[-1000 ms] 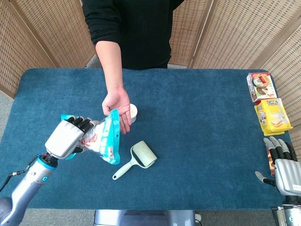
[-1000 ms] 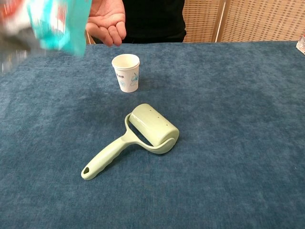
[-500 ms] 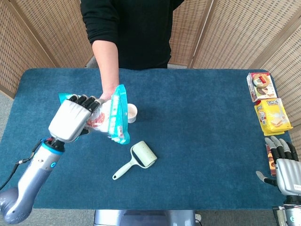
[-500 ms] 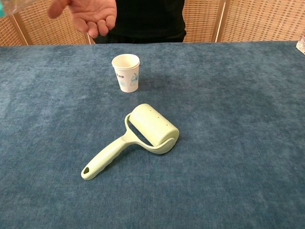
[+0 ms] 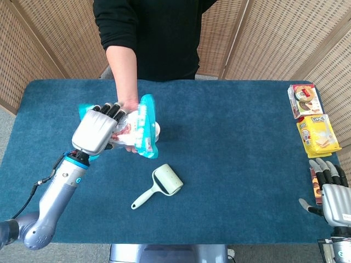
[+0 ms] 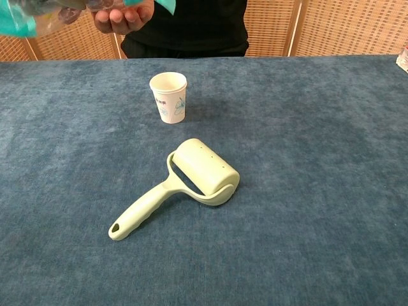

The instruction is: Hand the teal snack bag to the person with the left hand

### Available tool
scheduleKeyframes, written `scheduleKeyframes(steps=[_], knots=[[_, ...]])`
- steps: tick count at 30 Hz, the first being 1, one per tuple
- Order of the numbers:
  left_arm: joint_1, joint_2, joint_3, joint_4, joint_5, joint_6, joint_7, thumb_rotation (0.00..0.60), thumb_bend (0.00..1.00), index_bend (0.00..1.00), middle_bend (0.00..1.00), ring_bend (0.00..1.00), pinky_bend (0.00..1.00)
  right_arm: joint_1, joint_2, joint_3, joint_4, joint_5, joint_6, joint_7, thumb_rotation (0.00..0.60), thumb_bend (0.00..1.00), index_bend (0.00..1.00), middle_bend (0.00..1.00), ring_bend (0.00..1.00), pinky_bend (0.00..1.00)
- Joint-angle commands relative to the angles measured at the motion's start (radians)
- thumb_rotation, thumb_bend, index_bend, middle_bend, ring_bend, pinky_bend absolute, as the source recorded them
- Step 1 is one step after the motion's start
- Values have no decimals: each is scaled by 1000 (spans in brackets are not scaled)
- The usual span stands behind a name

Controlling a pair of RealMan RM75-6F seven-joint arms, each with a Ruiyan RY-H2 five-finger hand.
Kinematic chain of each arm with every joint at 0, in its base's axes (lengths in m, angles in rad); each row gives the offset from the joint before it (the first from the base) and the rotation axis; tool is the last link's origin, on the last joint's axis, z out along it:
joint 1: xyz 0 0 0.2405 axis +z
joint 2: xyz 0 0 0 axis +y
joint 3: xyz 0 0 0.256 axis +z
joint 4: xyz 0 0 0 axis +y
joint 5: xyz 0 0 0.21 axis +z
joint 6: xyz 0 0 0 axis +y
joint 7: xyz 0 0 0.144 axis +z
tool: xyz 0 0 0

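My left hand (image 5: 97,129) grips the teal snack bag (image 5: 140,130) and holds it up above the table. The bag lies over the person's upturned palm, whose fingers (image 6: 121,18) show under it at the top of the chest view. The teal edge of the bag (image 6: 16,22) crosses that view's top left corner. The person's forearm (image 5: 122,71) reaches in from the far side. My right hand (image 5: 332,193) hovers open above the table's near right corner, holding nothing.
A white paper cup (image 6: 169,96) stands just under the bag. A pale green lint roller (image 6: 185,182) lies in front of it. Yellow and red snack packs (image 5: 317,133) lie along the table's right edge.
My left hand has carried the bag up and to the right, from beside the person's hand to over the palm. The person's hand rose slightly. My right hand stayed still.
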Motion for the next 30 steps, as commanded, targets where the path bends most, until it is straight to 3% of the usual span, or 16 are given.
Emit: scheduleKeyframes(steps=[1, 6, 10, 18, 24, 30], knots=[[-1, 12, 12, -18, 45, 29, -14, 571, 79, 0, 0, 0, 281, 1, -1, -1, -1, 0, -2, -2, 600, 0, 0, 0, 0, 0], [1, 45, 13, -49, 54, 41, -33, 563, 67, 0, 0, 0, 264, 2, -2, -4, -4, -2, -4, -7, 600, 0, 0, 0, 0, 0], [35, 78, 35, -75, 122, 80, -67, 560, 67, 0, 0, 0, 264, 0, -1, -3, -3, 1, -2, -2, 600, 0, 0, 0, 0, 0], [207, 157, 147, -47, 306, 216, -231, 564, 67, 0, 0, 0, 246, 0, 6, -1, -4, 0, -1, 11, 600, 0, 0, 0, 0, 0], [339, 175, 235, 90, 386, 296, -436, 557, 66, 0, 0, 0, 225, -1, 4, -3, -7, -6, 4, 6, 600, 0, 0, 0, 0, 0], [465, 107, 311, 309, 387, 340, -685, 557, 67, 0, 0, 0, 201, -2, -2, -5, -8, -11, 10, -5, 600, 0, 0, 0, 0, 0]])
